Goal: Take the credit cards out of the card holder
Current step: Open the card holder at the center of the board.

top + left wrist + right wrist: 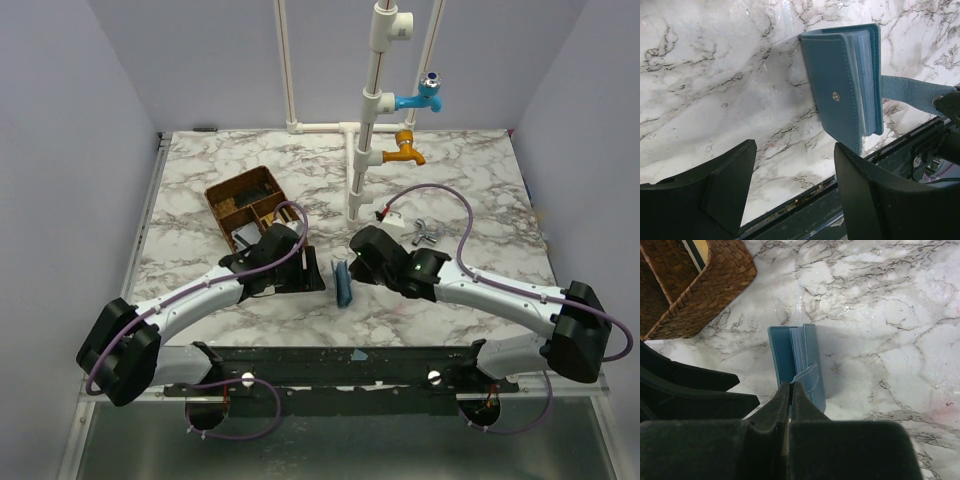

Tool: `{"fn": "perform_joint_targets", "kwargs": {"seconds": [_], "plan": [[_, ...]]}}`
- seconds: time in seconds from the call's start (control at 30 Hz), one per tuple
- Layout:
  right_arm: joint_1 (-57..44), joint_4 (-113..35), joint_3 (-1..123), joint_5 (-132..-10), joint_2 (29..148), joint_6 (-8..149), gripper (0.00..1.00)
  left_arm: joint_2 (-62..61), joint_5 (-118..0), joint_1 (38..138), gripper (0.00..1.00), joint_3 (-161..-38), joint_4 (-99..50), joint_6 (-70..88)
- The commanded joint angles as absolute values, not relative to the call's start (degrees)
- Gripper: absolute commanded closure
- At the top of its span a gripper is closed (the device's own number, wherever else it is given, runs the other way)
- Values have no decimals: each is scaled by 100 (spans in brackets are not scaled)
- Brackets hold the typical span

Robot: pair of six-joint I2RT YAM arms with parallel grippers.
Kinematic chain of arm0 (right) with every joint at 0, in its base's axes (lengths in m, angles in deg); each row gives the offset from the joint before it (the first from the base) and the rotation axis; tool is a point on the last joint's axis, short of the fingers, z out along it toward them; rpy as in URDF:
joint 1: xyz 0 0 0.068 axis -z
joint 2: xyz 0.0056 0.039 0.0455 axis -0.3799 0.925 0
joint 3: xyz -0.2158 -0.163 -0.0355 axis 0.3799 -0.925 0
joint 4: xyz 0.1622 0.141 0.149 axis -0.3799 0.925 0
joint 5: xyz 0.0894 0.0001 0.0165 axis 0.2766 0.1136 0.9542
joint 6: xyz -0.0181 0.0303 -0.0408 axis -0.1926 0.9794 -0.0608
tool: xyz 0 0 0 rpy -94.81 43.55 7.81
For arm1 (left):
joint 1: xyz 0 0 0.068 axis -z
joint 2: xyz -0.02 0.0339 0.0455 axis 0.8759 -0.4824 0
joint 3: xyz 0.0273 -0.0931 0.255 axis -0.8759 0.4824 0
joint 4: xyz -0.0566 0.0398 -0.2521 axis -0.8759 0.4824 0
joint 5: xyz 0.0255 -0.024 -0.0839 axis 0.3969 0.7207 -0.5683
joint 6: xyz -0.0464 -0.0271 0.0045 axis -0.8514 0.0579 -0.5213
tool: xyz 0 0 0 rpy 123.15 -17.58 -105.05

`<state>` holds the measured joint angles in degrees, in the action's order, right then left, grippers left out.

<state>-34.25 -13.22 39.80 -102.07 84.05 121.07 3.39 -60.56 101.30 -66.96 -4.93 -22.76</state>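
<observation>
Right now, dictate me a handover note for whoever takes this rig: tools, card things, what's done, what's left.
Left tool: open, empty, beside the card holder.
Right tool: shut on the holder's strap.
The card holder stands on edge on the table, strap unsnapped.
Credit cards: pale edges show inside it; none seen out.
Left to do: pull the cards out.

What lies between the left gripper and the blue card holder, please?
Only bare marble table separates the left gripper from the card holder, per the left wrist view.
</observation>
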Motion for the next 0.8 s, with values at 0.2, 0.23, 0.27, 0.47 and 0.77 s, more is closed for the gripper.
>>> {"fn": "perform_joint_targets", "kwargs": {"seconds": [0.2, 0.23, 0.27, 0.47, 0.77], "plan": [[-3455, -1025, 4223, -10357, 8328, 12091, 99, 480, -5987, 10144, 34, -6734, -511, -2166], [-3456, -990, 4241, -10367, 8342, 12095, 99, 475, -5981, 10143, 34, -6733, -510, -2160], [-3455, -948, 4257, -10383, 8360, 12099, 99, 459, -5983, 10142, 34, -6734, -509, -2152], [-3454, -854, 4333, -10399, 8332, 12100, 99, 551, -5907, 10147, 35, -6732, -411, -2150], [-3456, -753, 4469, -10428, 8371, 12078, 99, 723, -5622, 10143, 35, -6684, -230, -2102]]}}
